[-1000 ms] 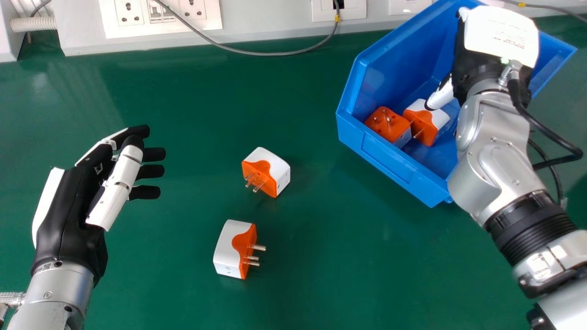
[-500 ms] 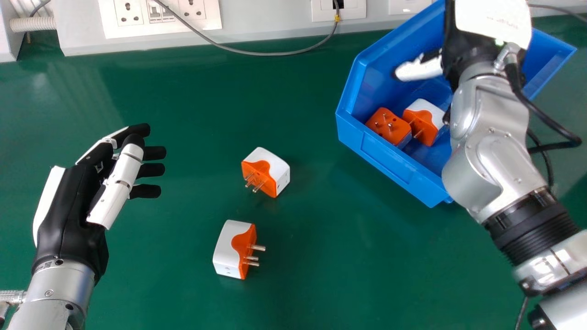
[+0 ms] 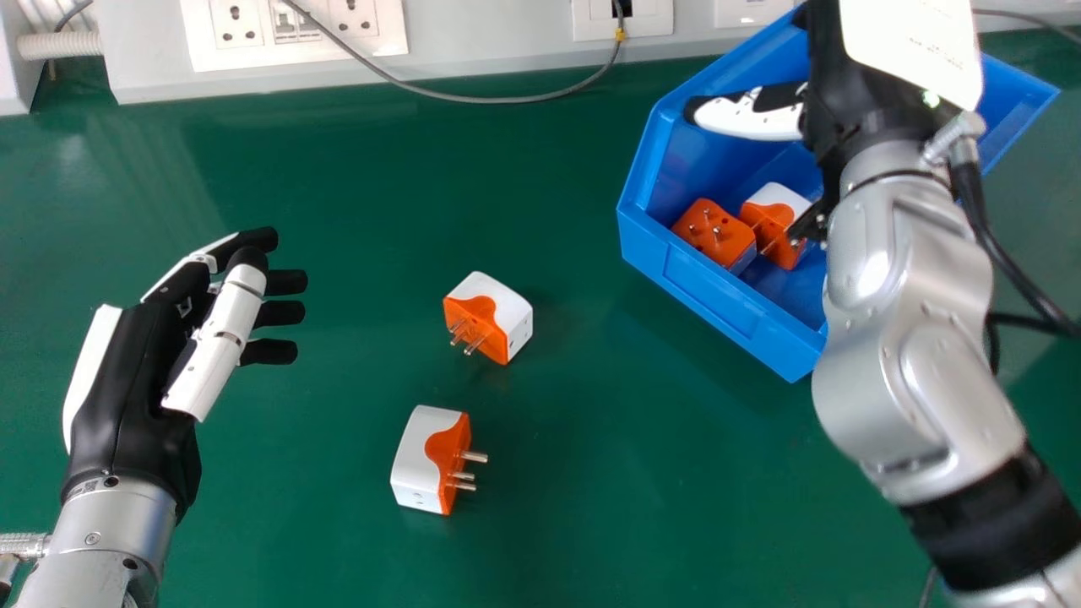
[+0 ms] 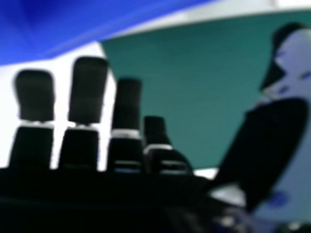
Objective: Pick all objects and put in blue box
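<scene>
- Leftward from the right hand (image 3: 908,46) and nearer the robot: upper plug adapter (image 3: 511,317), on the green table (image 3: 608,473), pins aimed left and towards the robot; likely next to lift.
- Nearer the robot again, slightly left: lower plug adapter (image 3: 422,452), also on the table, pins aimed right.
- Over the blue box (image 3: 718,300), with fingers extended: right hand, released, no object visible in grasp.
- Closer to both loose adapters: left hand (image 3: 127,405), at left, fingers relaxed, empty.
- Between right hand and pickups: near-left box wall, probably to be cleared with fingers raised.
- Inside the box, side by side: orange-faced adapter (image 3: 714,232) and white-backed adapter (image 3: 773,224).
- Along the far edge: socket panel (image 3: 308,25), grey cable (image 3: 481,99) drooping onto the table.
</scene>
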Available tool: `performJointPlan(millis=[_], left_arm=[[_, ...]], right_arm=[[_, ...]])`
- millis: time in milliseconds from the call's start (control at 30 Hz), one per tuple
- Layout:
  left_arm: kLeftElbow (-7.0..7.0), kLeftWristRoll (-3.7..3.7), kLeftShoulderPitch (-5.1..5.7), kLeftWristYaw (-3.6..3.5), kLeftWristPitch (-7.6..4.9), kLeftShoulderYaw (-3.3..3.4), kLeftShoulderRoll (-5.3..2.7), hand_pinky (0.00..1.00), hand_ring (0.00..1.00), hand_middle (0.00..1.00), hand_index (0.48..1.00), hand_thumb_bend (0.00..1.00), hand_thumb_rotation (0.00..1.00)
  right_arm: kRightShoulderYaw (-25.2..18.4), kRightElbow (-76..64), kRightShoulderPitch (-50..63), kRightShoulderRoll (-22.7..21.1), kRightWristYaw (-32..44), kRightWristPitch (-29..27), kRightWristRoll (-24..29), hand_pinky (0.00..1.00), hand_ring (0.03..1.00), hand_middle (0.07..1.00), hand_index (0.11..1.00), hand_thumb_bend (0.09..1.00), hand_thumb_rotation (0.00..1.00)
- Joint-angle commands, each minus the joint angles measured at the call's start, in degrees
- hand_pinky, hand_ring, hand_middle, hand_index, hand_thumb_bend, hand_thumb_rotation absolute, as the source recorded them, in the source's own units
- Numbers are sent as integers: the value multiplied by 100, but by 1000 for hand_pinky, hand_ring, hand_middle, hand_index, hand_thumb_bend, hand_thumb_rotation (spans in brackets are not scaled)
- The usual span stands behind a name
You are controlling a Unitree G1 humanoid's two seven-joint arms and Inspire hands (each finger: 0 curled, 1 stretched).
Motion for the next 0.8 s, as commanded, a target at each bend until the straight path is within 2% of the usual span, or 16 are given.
performJointPlan(millis=[0, 67, 200, 300, 333, 400, 467, 567, 633, 767], left_arm=[[-80, 19, -53, 20, -37, 29, 40, 607, 694, 712, 790, 254, 694], [-107, 16, -61, 23, -9, 25, 39, 608, 695, 712, 791, 257, 695], [-139, 29, -69, 33, 9, 2, 29, 611, 698, 713, 791, 260, 695], [-123, 29, -81, 30, -4, -9, 25, 616, 703, 715, 790, 264, 697], [-123, 28, -79, 29, -9, -11, 23, 616, 703, 715, 790, 264, 697], [-140, 27, -79, 31, -2, -19, 19, 618, 706, 718, 790, 267, 699], [-142, 26, -84, 32, 1, -26, 17, 621, 709, 720, 790, 269, 702], [-149, 21, -86, 34, 11, -33, 12, 621, 710, 721, 790, 270, 703], [-152, 24, -84, 39, 15, -40, 10, 623, 713, 722, 790, 269, 706], [-162, 38, -59, 41, -9, -62, 3, 624, 715, 723, 791, 269, 708]], right_arm=[[-18, -618, 226, 78, 74, 92, -235, 143, 234, 360, 853, 534, 323], [75, -1036, 515, 146, 190, 183, -427, 91, 169, 294, 841, 532, 276], [279, -1552, 955, 251, 425, 270, -921, 82, 163, 321, 831, 534, 259], [394, -1967, 1348, 341, 610, 204, -1293, 175, 283, 462, 804, 549, 294], [413, -2074, 1457, 379, 652, 165, -1384, 175, 283, 462, 804, 549, 294], [472, -2353, 1789, 428, 623, -47, -1466, 256, 369, 532, 787, 557, 324], [488, -2590, 2121, 440, 503, -392, -1373, 334, 454, 597, 774, 563, 347], [378, -2730, 2522, 377, 248, -1111, -981, 367, 486, 620, 769, 565, 355], [235, -2687, 2778, 154, 54, -1829, -566, 453, 568, 671, 765, 563, 352], [-13, -2475, 3127, -252, -195, -3010, 53, 513, 622, 706, 764, 557, 336]])
